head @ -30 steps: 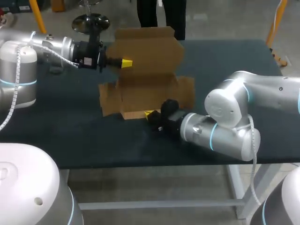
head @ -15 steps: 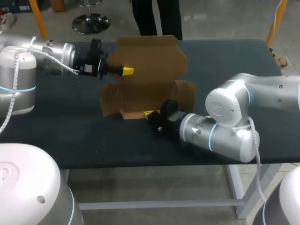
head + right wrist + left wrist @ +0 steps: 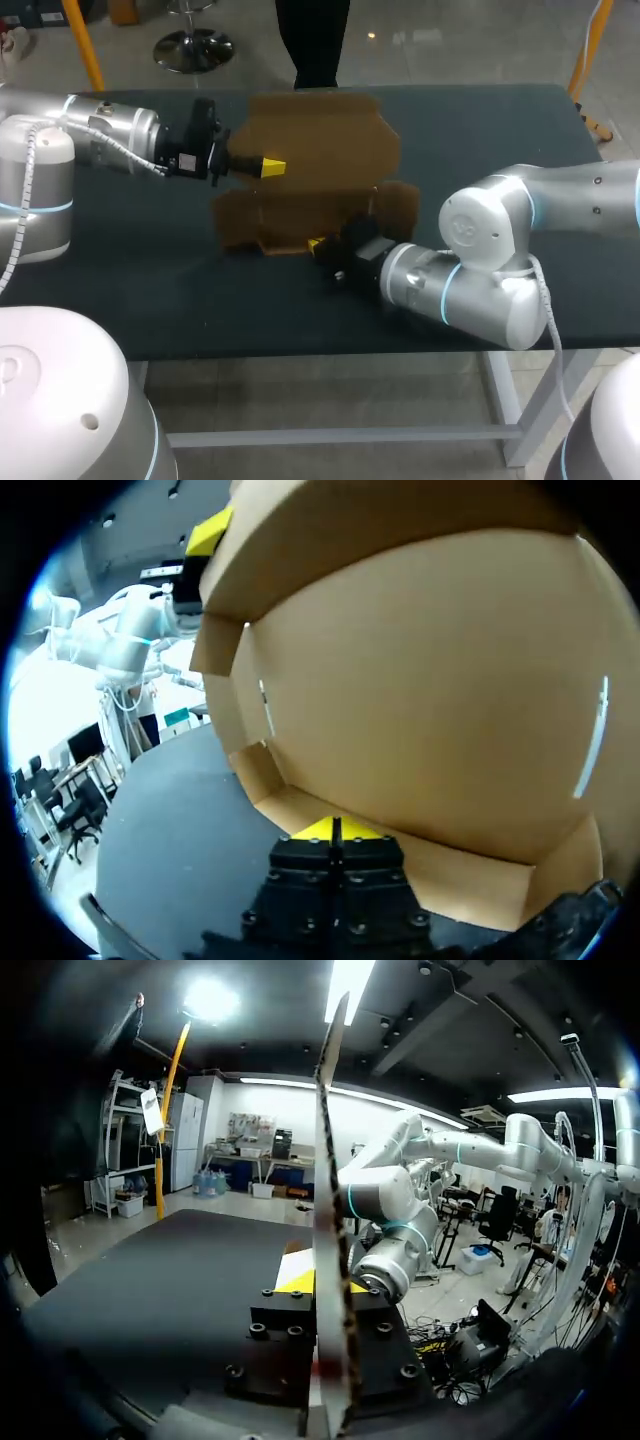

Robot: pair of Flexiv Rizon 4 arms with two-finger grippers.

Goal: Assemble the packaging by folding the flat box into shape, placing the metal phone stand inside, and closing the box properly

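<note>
**Head view.** The box is seen on the tabletop, partly formed. Its side walls are raised and the broad lid panel is stood up behind the tray. The left claw is set at the lid panel's left edge. The right claw is placed low at the box's near front edge. No metal phone stand is seen anywhere on the tabletop.

**Left wrist view.** The lid panel is seen edge-on, running straight between the fingers. It is pinched from both sides, so the left claw is clamped on the lid panel.

**Right wrist view.** The hollow of the box is seen just ahead of the right claw, with one side wall bent inward. The fingers are brought together, yellow tips touching, and rest against the low front strip of cardboard. Whether any cardboard edge is nipped between them cannot be told. Nothing is seen lying inside the box.

**Progress, as judged.**
- Folding is under way but not finished. A tray shape is made, yet the walls look loose and are not locked.
- The stand is not yet placed, and its whereabouts are not shown.
- The lid is not yet brought down or tucked.
- Roughly the first of the three stages is partly done, and the other two remain.
</note>
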